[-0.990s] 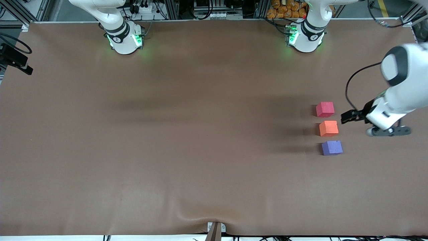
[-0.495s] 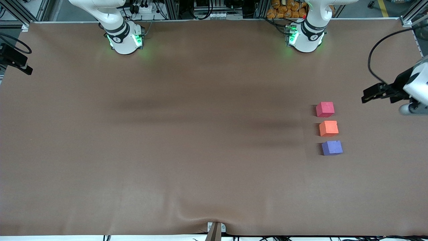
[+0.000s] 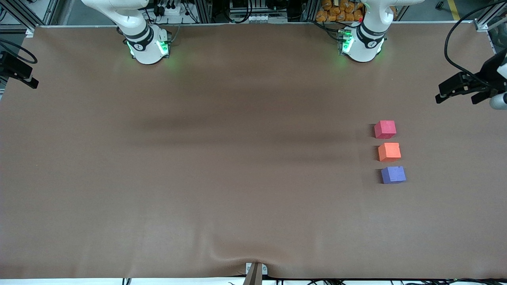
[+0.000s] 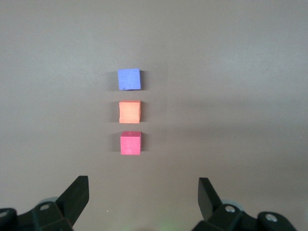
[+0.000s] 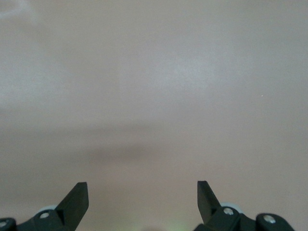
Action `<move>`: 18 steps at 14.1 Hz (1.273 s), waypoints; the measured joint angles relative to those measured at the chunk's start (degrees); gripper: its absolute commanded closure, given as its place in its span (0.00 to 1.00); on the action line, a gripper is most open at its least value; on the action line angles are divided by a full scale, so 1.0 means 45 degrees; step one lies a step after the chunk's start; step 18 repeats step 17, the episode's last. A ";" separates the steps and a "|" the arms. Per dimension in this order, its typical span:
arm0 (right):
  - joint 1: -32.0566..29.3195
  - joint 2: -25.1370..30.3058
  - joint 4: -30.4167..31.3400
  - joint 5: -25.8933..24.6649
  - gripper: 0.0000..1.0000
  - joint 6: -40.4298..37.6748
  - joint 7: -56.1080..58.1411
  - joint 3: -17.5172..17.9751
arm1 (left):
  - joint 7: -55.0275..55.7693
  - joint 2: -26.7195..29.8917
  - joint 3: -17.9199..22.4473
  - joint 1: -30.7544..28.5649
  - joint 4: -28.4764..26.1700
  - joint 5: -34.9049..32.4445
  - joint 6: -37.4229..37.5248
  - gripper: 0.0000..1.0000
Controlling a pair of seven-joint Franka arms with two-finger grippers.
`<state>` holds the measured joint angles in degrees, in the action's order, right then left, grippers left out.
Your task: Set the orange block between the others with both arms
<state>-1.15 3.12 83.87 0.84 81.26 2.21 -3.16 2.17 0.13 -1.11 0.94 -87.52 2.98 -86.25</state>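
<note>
Three small cubes stand in a short row at the left arm's end of the table. The orange block (image 3: 389,152) (image 4: 130,111) sits in the middle. The pinkish-red cube (image 3: 385,129) (image 4: 131,143) is farther from the front camera and the purple-blue cube (image 3: 393,174) (image 4: 129,79) is nearer. Narrow gaps separate them. My left gripper (image 4: 143,185) (image 3: 500,102) hangs open and empty at the table's end, apart from the cubes. My right gripper (image 5: 142,188) is open over bare cloth and shows at the left edge of the front view.
A brown cloth (image 3: 222,158) covers the whole table and has a wrinkle at its near edge (image 3: 222,253). The two green-lit arm bases (image 3: 148,45) (image 3: 360,43) stand along the edge farthest from the front camera. My black right gripper hangs at the right arm's end.
My left gripper has risen and pulled away from beside the orange block toward the table's end and the bases' edge. The three cubes have not moved.
</note>
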 measured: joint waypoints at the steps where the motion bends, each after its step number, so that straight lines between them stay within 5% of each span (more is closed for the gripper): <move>1: 0.0000 0.0000 0.0000 0.0000 0.00 0.0000 0.0000 0.0000 | 0.0098 0.0005 -0.0008 0.0035 -0.0066 0.0000 -0.0028 0.00; 18: 0.0000 0.0000 0.0000 0.0000 0.00 0.0001 0.0000 -0.0003 | 0.1157 0.0599 -0.0400 0.0558 -0.0717 -0.1127 -0.0287 0.00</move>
